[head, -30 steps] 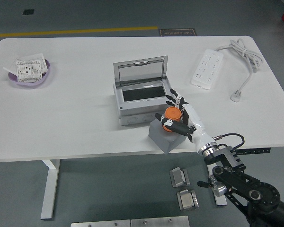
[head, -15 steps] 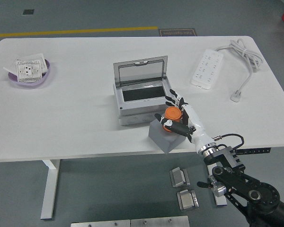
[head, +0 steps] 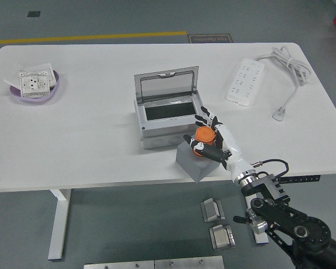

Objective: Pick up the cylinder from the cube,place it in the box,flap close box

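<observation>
An orange cylinder (head: 203, 135) stands on top of a grey cube (head: 191, 161) near the table's front edge. My right hand (head: 208, 136) is held open around the cylinder, thumb on the near side and fingers on the far side. Just behind the cube sits a grey box (head: 163, 120) with its clear lid (head: 167, 84) standing open and a dark interior showing. The left arm does not appear.
A white power strip (head: 245, 82) with its cable (head: 288, 67) lies at the back right. A purple bowl (head: 35, 91) holding a white socket plate sits at the far left. The white table (head: 89, 134) ends just in front of the cube.
</observation>
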Robot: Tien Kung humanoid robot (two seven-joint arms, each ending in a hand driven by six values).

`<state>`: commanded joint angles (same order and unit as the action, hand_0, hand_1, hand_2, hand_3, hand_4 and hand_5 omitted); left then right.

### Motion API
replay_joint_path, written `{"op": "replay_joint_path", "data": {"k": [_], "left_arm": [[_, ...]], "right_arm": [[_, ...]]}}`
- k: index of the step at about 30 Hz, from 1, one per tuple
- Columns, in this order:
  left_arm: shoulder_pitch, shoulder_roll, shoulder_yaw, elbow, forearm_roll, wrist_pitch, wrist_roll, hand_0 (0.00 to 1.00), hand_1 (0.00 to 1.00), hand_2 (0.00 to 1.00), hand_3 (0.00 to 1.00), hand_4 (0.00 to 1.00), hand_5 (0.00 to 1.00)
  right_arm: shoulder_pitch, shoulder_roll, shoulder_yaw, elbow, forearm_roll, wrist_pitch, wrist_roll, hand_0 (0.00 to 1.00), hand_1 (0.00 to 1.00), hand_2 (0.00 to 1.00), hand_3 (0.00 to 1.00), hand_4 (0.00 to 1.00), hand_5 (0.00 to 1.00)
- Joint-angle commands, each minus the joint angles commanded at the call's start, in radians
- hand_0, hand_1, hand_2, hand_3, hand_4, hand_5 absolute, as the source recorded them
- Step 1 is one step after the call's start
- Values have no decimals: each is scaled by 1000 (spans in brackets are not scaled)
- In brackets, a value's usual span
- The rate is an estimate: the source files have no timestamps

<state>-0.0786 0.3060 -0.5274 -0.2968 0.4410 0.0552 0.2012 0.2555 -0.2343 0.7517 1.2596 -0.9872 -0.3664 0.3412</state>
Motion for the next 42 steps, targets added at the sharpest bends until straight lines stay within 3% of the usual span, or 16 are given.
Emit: {"op": "replay_joint_path", "data": {"k": [7, 13, 14, 42], "left_arm": [[0, 0, 1, 0, -1, 0, 0, 700, 686, 525, 731, 715, 325], [0, 0, 2, -1, -1, 0, 0, 700, 686, 525, 732, 715, 324], [1, 0, 2, -1, -1, 0, 0, 700, 686, 525, 731, 716, 324], [2, -1, 1, 0, 1, 0, 1, 700, 686, 522, 730, 722, 317]], "right_arm": [[0, 0, 2, -2, 1, 6, 0, 851, 855, 879, 973, 620, 67], [1, -1, 2, -3, 1, 7, -1, 853, 857, 882, 976, 638, 85], [1, -1, 2, -3, 1, 7, -1, 858, 858, 885, 977, 690, 100], [0, -3, -6, -10, 9, 3, 2, 859, 850, 876, 965, 761, 135]]}}
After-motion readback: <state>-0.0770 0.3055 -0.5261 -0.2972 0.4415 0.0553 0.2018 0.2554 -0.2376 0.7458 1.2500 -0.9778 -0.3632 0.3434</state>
